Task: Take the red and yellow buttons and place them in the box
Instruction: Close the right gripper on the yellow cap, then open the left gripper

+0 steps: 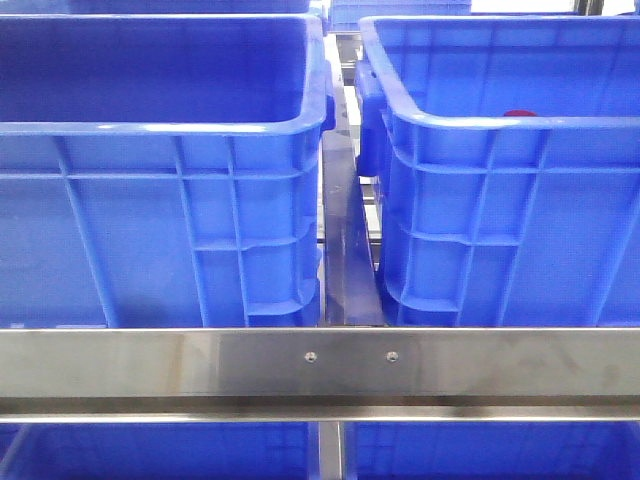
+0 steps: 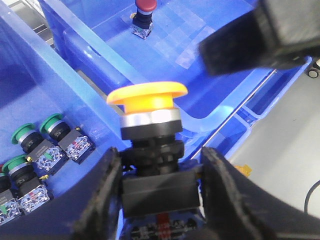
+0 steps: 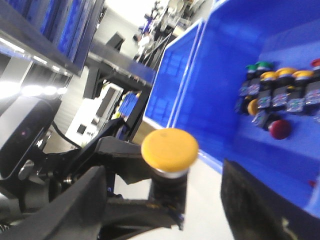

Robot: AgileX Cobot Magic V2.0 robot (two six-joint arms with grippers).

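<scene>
Orange-yellow, mushroom-capped, with a silver collar and a black body: that is the yellow push button (image 2: 147, 95) clamped by its black base between the two dark fingers (image 2: 102, 195) of my left claw (image 2: 159, 192). It stands upright in the grip, held in the air above the thick rim of a bright-blue ribbed plastic crate (image 2: 200, 122). On that crate's floor, well apart from my claw, stands the red push button (image 2: 144, 6) on its own black body. In the neighbouring blue crate (image 2: 30, 95) lie several green-capped buttons (image 2: 50, 120) with pale contact blocks; their small labels are too blurred for me to read.

My right claw (image 3: 165, 200) has its fingers spread wide, with the same yellow button showing between them, gripped only by my left claw. Beyond it, another blue crate (image 3: 210, 90) holds a row of yellow, green and red buttons (image 3: 280, 90).

From the front, two large blue crates sit side by side behind a steel rail (image 1: 320, 365), and a sliver of red shows in the right-hand one. No writing is legible anywhere.
</scene>
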